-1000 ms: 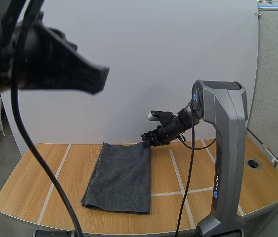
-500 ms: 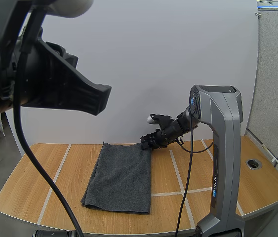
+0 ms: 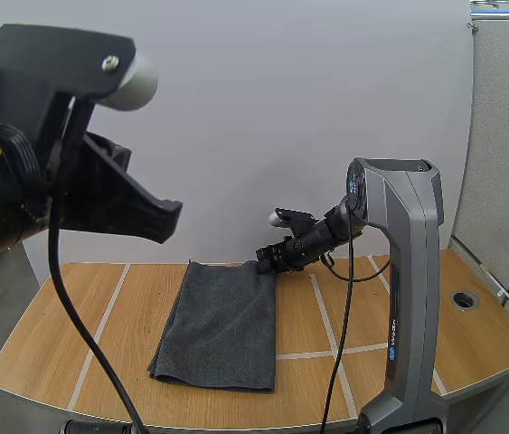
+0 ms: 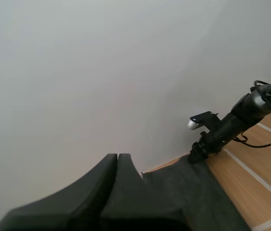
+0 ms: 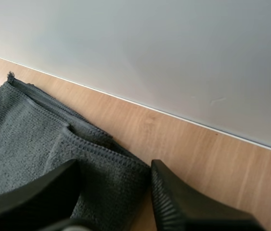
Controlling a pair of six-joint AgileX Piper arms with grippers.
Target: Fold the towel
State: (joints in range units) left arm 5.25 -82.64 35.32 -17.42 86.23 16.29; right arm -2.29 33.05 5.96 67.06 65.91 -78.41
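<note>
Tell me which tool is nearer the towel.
Right. The right tool is open over the far right corner of the towel; the left tool, shut, hangs well away from it.

Rising plain and white as a wall (image 3: 263,108), meeting a grey partition (image 3: 507,117) at right; spreading below as a wooden table (image 3: 55,325), pale-striped, bearing 1 round hole (image 3: 464,299).

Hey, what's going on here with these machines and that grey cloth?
Two robot arms are working on folding a dark grey towel, which lies doubled over in layers on the wooden table. The right pincer is down at the towel's far right corner, its fingers open on either side of the edge, not gripping it. The left pincer is shut on nothing and held high above the table.
</note>
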